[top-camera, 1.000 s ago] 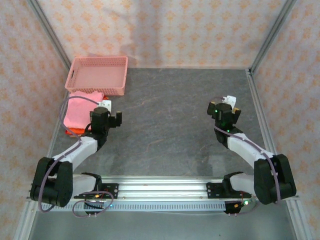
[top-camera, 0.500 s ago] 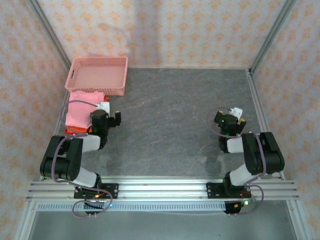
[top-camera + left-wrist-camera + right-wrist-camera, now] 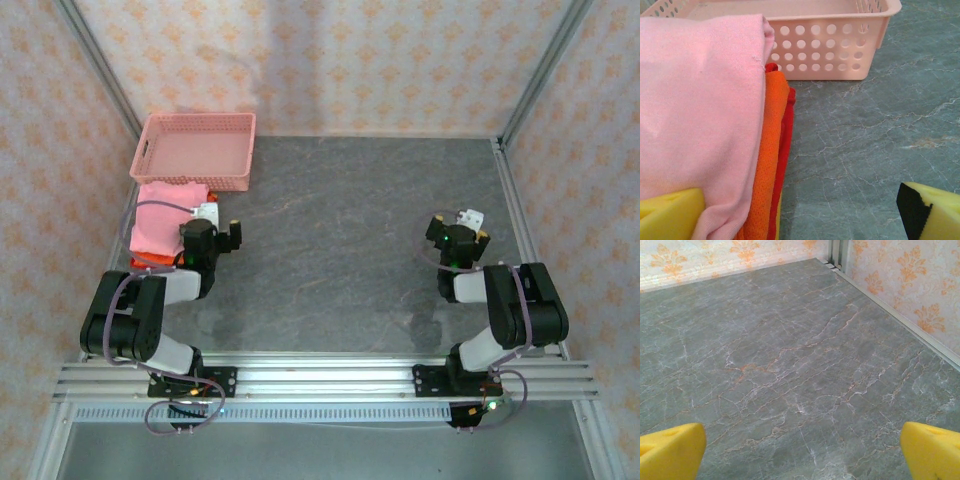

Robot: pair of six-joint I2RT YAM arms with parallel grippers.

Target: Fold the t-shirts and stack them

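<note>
Both arms are holding still, the left gripper (image 3: 800, 212) and right gripper (image 3: 800, 452) staying wide open and empty; the t-shirts (image 3: 700, 100) are lying stacked at the left, so the task is probably finishing.

The stacked t-shirts (image 3: 162, 222) lie left on the tabletop (image 3: 340, 210), just before the basket (image 3: 190, 183); my left claw (image 3: 218, 222) is beside them, my right claw (image 3: 462, 225) well apart at right.

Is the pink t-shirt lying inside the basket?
No, the pink t-shirt lies on top of the orange-red shirts on the table, outside the basket.
</note>
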